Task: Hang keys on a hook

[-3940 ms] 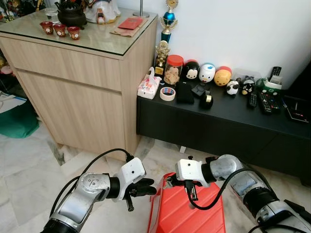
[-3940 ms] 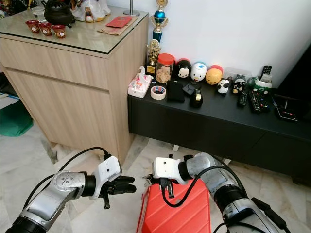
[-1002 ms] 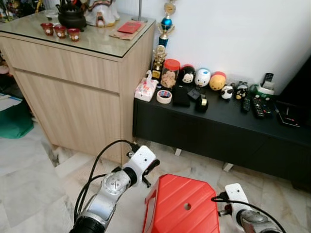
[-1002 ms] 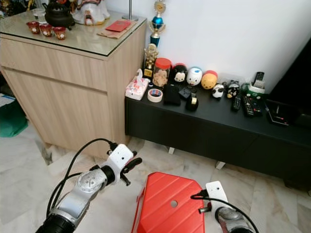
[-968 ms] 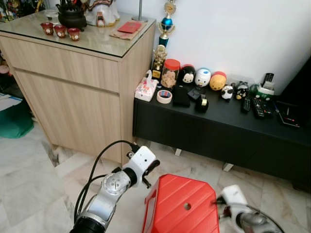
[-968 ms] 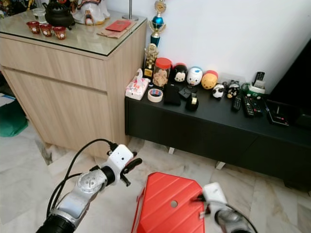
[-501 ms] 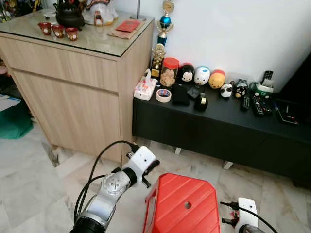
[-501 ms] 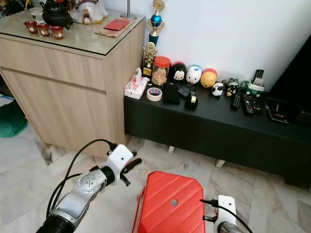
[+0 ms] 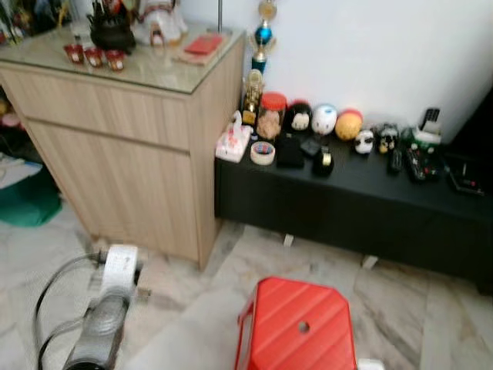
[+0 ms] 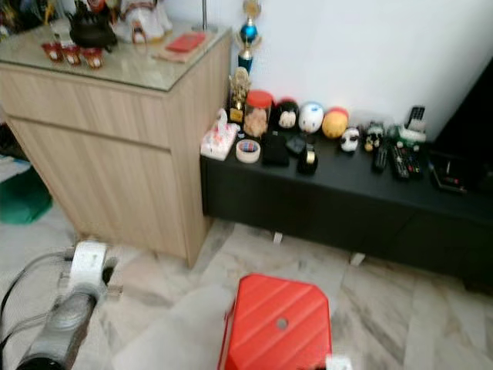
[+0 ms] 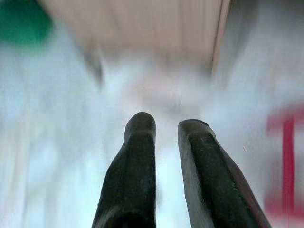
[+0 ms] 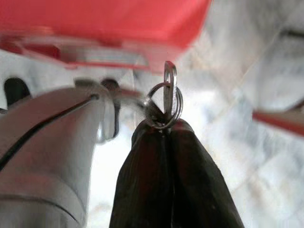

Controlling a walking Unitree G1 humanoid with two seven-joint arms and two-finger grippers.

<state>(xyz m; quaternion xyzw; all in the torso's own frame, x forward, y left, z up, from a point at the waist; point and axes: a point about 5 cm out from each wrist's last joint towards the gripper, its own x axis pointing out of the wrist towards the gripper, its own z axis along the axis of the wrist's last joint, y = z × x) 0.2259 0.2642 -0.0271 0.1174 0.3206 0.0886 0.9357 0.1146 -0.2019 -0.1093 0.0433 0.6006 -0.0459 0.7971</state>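
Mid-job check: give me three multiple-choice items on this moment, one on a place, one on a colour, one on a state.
1. Where is the tape roll?
A. on the black console
B. on the floor
C. on the wooden cabinet

2. What colour is the stool?
A. green
B. red
C. white

3. What are the right gripper's jaws doing?
A. wide open
B. shut on a remote
C. shut on the keys

Answers: 1 A, it lies on the console top beside the tissue pack; 2 B, its top is red; 3 C, the key ring pokes out between closed jaws.
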